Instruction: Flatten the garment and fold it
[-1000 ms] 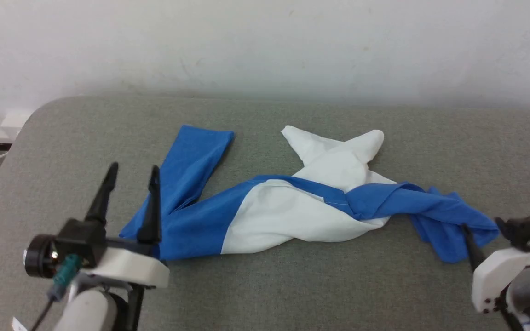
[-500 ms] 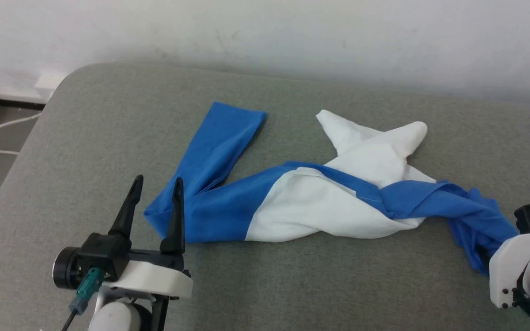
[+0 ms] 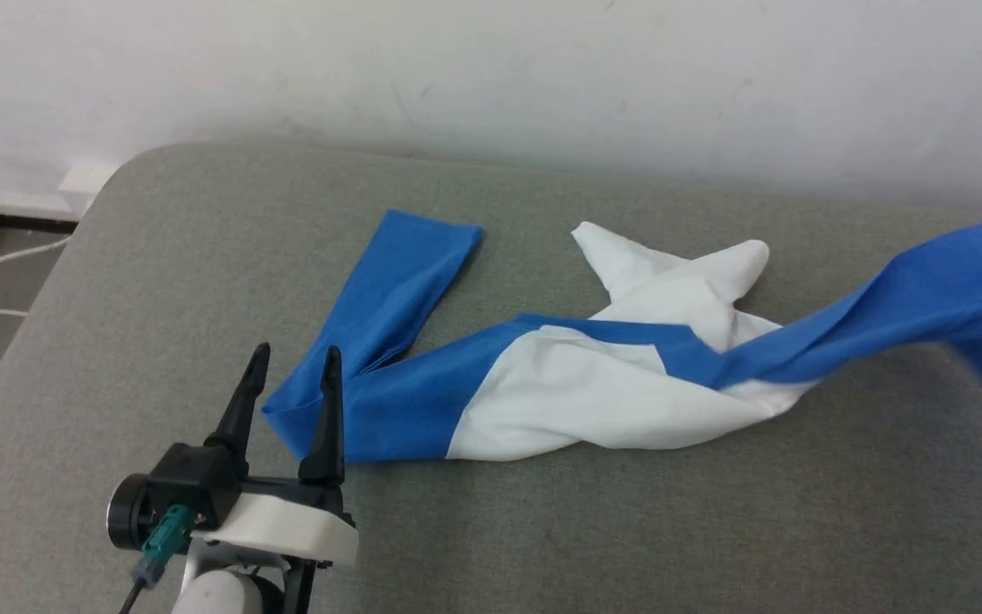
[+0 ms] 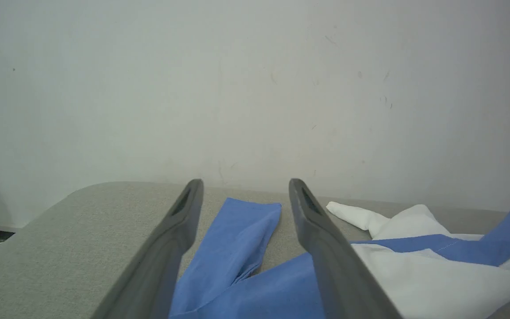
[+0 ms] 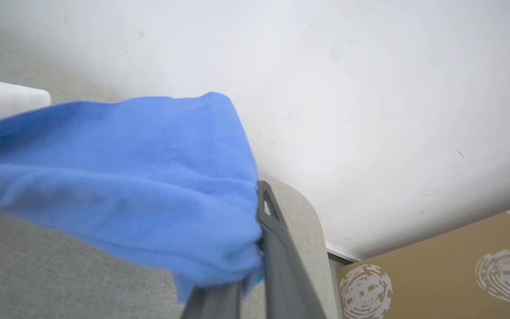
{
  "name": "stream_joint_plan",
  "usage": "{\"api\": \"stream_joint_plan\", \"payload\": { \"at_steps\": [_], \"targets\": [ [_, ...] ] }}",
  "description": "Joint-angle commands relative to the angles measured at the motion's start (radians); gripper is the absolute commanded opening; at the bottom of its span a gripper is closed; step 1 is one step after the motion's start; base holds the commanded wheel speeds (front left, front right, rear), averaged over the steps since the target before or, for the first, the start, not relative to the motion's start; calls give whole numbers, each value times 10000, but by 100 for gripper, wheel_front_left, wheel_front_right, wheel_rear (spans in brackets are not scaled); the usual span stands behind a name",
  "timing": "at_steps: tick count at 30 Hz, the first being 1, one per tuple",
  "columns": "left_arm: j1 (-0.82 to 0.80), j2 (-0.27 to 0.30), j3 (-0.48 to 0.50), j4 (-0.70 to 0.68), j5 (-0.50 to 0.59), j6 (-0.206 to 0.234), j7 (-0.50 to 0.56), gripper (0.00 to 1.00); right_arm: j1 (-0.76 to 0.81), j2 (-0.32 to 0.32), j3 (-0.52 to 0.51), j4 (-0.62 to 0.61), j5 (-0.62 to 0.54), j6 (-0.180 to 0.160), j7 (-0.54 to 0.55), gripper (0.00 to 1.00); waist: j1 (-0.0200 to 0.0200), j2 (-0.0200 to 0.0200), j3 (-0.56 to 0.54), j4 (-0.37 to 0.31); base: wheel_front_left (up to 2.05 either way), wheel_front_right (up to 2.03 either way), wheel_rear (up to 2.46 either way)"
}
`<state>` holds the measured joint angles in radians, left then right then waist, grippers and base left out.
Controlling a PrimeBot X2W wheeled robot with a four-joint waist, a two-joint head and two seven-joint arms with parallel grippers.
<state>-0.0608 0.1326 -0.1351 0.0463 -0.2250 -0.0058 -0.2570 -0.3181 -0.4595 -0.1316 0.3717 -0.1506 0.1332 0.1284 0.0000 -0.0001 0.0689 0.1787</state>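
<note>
Flattening stage: right claw (image 5: 257, 239), clamped on the twisted white-and-blue fabric T-shirt (image 3: 593, 401), holds a sleeve aloft; left claw (image 3: 295, 375), gaping empty, should grip cloth just ahead.

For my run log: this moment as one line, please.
task: flatten garment | left end effector: open, empty | right end effector: shut on garment, blue end raised

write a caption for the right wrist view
Right gripper shut on the garment, its blue end held above the grey surface.

Soft even light, faint shadows; garment (image 3: 593, 401) motion-blurred at right edge.
</note>
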Motion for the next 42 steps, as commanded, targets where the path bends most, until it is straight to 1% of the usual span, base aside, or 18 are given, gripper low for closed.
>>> {"api": "stream_joint_plan", "payload": {
  "at_steps": [1, 3, 7, 11, 12, 13, 16, 19, 22, 24, 26, 28, 31, 34, 38, 42],
  "targets": [
    [165, -65, 63, 12, 87, -76, -47, 100, 23, 81, -157, -34, -201, -25, -69, 0, 0, 1, -208, -217, 0, 0, 0],
    [224, -147, 159, 6, 118, -151, -47, 100, 287, 331, -589, -120, -615, -25, -39, 0, 0, 1, -241, -311, 0, 0, 0],
    [328, -267, 288, 41, 216, -295, -47, 100, 1218, 1069, -1481, -88, -1103, -25, 130, 0, 0, 1, -230, -460, 0, 0, 0],
    [387, -344, 411, 128, 282, -404, -47, 100, 2128, 1755, -1845, 389, -1283, -25, 105, 0, 0, 1, -194, -607, 0, 0, 0],
    [395, -356, 432, 167, 292, -438, -47, 100, 2316, 1899, -1782, 558, -1310, -25, 72, 44, 0, 1, -187, -650, 0, 0, 0],
    [392, -365, 435, 222, 303, -476, -47, 100, 2460, 2027, -1627, 779, -1216, -25, 24, 100, 0, 1, -179, -684, 0, 0, 0],
    [329, -390, 444, 381, 342, -560, -47, 100, 2601, 2223, -1228, 1340, -739, -25, -90, 100, 0, 1, -183, -797, 0, 0, 0],
    [273, -397, 440, 600, 359, -631, -47, 100, 2479, 2282, -800, 1414, -59, -25, -505, 100, 0, 1, -246, -949, 0, 0, 0],
    [224, -335, 433, 825, 327, -717, -47, 100, 2409, 2384, -225, 895, 785, -25, -815, 100, 0, 1, -366, -1175, 0, 0, 0],
    [159, -295, 405, 988, 196, -802, -22, 100, 2495, 2416, 176, 285, 1414, -25, -824, 100, 0, 1, -433, -1337, 0, 0, 0],
    [22, -176, 289, 1145, 78, -909, 271, 100, 2687, 2440, 516, -538, 2097, -25, -749, 100, 0, 1, -462, -1501, 0, 0, 0],
    [-221, 35, 92, 1273, -2, -1017, 789, 100, 2942, 2443, 729, -1502, 2659, -25, -616, 100, 0, 1, -417, -1685, 0, 0, 0],
    [-779, 445, -314, 1440, -212, -1151, 1870, 100, 3272, 2470, 930, -2867, 3263, -25, -464, 100, 0, 1, -200, -2005, 0, 0, 0],
    [-1628, 875, -734, 1558, -800, -1223, 3142, 100, 3356, 2816, 756, -3925, 3840, -25, -517, 100, 0, 1, 100, -2314, 0, 0, 0],
    [-3104, 1780, -1972, 1795, -2085, -1242, 5224, 100, 3164, 3194, 411, -4586, 3736, -25, -869, 100, 0, 1, 618, -2722, 0, 0, 0],
    [-4649, 2846, -3300, 2090, -3816, -1245, 7062, 100, 2891, 3539, 313, -4654, 3568, -25, -1191, 100, 0, 1, 1151, -3169, 0, 0, 0]
  ]
}}
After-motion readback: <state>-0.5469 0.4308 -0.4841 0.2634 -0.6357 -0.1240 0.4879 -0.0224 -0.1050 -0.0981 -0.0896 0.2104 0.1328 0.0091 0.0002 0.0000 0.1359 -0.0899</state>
